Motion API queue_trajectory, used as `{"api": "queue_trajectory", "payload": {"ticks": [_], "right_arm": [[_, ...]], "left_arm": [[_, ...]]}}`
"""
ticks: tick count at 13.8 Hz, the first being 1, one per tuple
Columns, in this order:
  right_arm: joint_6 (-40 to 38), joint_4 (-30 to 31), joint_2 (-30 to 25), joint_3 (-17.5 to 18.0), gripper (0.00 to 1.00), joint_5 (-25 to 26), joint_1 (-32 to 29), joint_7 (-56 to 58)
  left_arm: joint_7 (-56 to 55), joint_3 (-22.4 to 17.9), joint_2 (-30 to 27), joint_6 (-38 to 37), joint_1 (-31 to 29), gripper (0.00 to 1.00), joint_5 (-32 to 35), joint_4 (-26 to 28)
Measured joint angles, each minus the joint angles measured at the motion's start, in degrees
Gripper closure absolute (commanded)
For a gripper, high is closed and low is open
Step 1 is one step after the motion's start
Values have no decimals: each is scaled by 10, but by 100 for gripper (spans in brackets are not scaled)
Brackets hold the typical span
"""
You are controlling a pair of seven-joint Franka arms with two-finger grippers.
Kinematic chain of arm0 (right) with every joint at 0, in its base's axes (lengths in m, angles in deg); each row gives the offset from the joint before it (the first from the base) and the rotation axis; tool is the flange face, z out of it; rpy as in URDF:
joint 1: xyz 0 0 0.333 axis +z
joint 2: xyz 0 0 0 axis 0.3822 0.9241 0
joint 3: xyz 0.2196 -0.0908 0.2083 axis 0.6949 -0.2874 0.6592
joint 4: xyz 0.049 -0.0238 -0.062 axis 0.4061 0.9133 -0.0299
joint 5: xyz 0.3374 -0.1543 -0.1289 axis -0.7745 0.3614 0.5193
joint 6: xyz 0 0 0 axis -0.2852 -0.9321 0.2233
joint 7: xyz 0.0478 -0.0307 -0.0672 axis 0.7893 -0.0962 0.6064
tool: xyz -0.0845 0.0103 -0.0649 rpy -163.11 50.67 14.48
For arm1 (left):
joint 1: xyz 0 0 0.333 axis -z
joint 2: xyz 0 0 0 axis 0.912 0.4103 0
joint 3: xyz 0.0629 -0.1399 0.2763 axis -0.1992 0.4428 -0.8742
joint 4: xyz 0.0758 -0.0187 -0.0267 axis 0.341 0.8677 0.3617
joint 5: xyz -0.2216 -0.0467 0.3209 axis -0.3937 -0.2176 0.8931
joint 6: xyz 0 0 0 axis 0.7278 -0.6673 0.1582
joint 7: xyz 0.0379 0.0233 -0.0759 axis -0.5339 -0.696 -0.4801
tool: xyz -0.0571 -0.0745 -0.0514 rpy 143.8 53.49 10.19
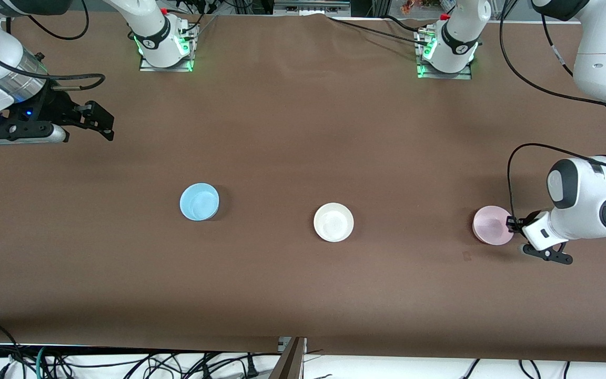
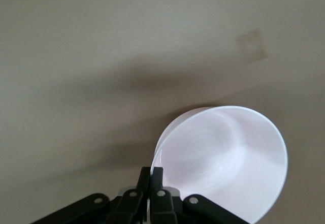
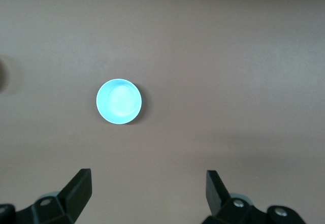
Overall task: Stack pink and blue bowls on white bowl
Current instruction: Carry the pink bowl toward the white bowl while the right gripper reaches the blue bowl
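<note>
Pink bowl [image 2: 223, 158]: smooth glossy plastic, faintly translucent. Blue bowl [image 1: 199, 201], white bowl [image 1: 333, 222]: same smooth plastic. Desk [image 1: 303, 284]: matt brown cloth, smooth and flat. Left tool [image 2: 152, 176]: matt black fingers.

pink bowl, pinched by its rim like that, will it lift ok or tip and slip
The pink bowl looks thin and light, so it should lift easily. Held by the left gripper at one rim edge only, it may tilt. Its smooth, glossy wall could slip between the fingers.

- Pink bowl [image 1: 492, 225]: pale pink, plain.
- Blue bowl [image 1: 199, 201]: light sky blue, plain.
- White bowl [image 1: 333, 222]: plain white.
- Table [image 1: 303, 131]: uniform brown.
- Fingers [image 3: 78, 191]: black.
</note>
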Motion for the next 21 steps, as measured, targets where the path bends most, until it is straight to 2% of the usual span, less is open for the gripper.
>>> {"api": "queue_trajectory", "payload": {"ticks": [4,7,9,12,14,17,21], "right_arm": [[0,-1,4,0,1,0,0,0],[-1,-4,6,0,1,0,0,0],[-11,-4,18,0,1,0,0,0],[-16,-6,40,0,1,0,-1,0],[-14,-11,67,-1,1,0,-1,-1],[-12,-44,125,-1,1,0,-6,-1],[-12,-65,139,-1,1,0,-7,-1]], "left_arm": [[-11,104,-39,-84,6,100,0,-10],[-117,176,-49,-99,27,100,-1,-15],[-234,201,-47,-99,73,100,-2,-27],[-407,202,-8,-93,199,100,-2,-89],[-439,192,36,-68,250,100,-1,-133],[-391,176,71,-19,250,100,-1,-168],[-286,139,81,-4,242,100,-1,-174]]}}
